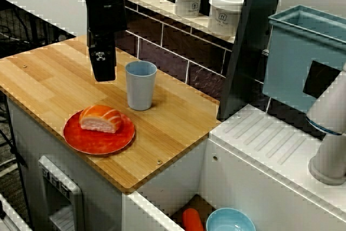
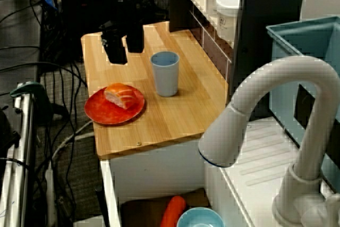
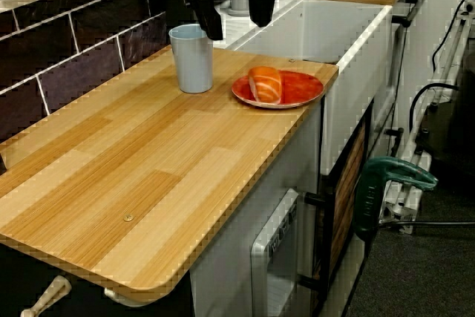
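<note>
Two fingers (image 3: 210,24) are standing apart, empty: pincer (image 1: 102,78) hovering, blue cup (image 1: 141,85) at three o'clock, salmon nigiri (image 1: 100,119) on red plate (image 1: 102,142) at six; minding that cup seems wise.

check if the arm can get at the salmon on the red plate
Probably yes: the gripper hangs over the counter, jaws open, nothing covers the salmon, and the blue cup stands clear of the plate.

arm (image 1: 101,9): vertical | pincer (image 3: 237,24): pointing down | jaws: wide apart
</note>
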Robot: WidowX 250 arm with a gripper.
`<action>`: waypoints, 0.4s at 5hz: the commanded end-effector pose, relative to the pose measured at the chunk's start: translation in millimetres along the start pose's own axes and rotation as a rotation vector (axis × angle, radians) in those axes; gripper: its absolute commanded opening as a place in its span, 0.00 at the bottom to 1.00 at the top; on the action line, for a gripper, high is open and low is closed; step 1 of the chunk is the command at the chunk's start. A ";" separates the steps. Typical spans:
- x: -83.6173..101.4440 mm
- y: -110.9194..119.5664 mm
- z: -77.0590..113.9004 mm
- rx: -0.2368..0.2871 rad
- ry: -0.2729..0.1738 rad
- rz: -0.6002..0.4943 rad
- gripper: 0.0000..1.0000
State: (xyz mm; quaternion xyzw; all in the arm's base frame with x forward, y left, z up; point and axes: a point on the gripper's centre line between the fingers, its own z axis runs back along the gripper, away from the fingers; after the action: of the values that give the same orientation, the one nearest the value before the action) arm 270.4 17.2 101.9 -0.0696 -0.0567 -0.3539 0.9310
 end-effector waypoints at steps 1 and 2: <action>16.9 -7.4 23.2 0.054 -0.039 -0.048 1.00; 24.2 -16.2 22.6 0.059 -0.034 -0.077 1.00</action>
State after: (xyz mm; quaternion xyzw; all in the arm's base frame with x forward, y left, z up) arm 272.1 -7.0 110.8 -0.0631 -0.0531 -0.3799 0.9213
